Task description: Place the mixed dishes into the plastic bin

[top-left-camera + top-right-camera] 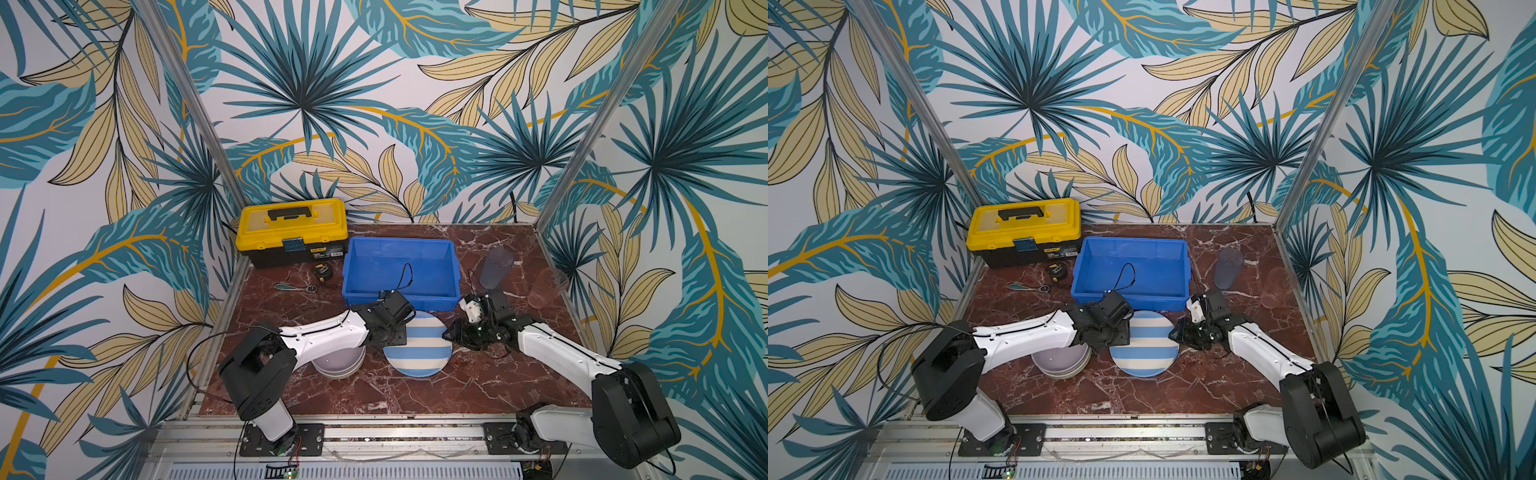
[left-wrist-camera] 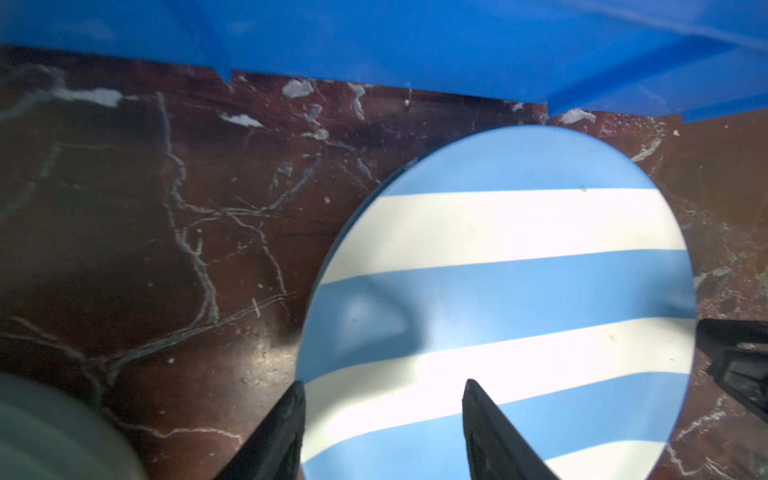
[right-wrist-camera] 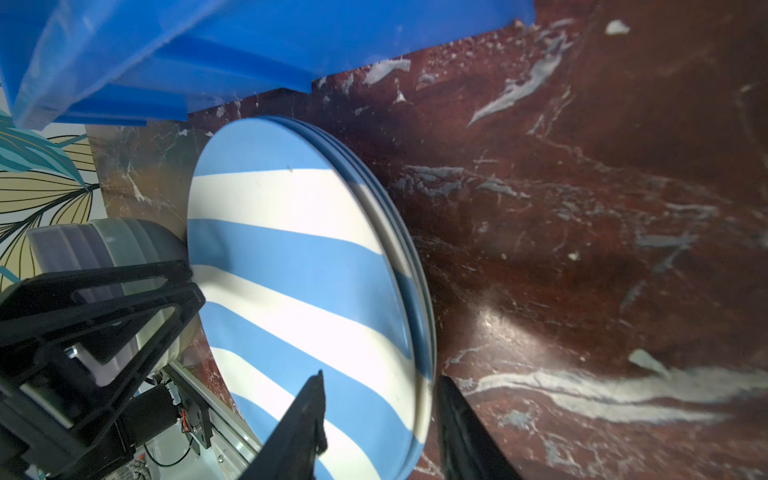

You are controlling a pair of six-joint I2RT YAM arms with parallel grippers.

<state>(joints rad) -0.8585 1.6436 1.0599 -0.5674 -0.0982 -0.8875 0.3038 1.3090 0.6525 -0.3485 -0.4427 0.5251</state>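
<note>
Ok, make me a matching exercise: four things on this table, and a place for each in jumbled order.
1 striped plates
2 toolbox
3 bluish tumbler
4 bowls

A back left corner
B upright, right of the bin
C partly under the left arm
D between left tool and right tool

Pairs: 1-D, 2-A, 3-B, 4-C

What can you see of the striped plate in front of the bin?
The striped plate is round and glossy, with light blue and cream bands; maybe plastic. The right wrist view shows more rims beneath, so it tops a small stack. It lies flat on the marble table, just in front of the blue bin. The left gripper and right gripper straddle its rim from opposite sides, jaws open; contact cannot be told.
</note>
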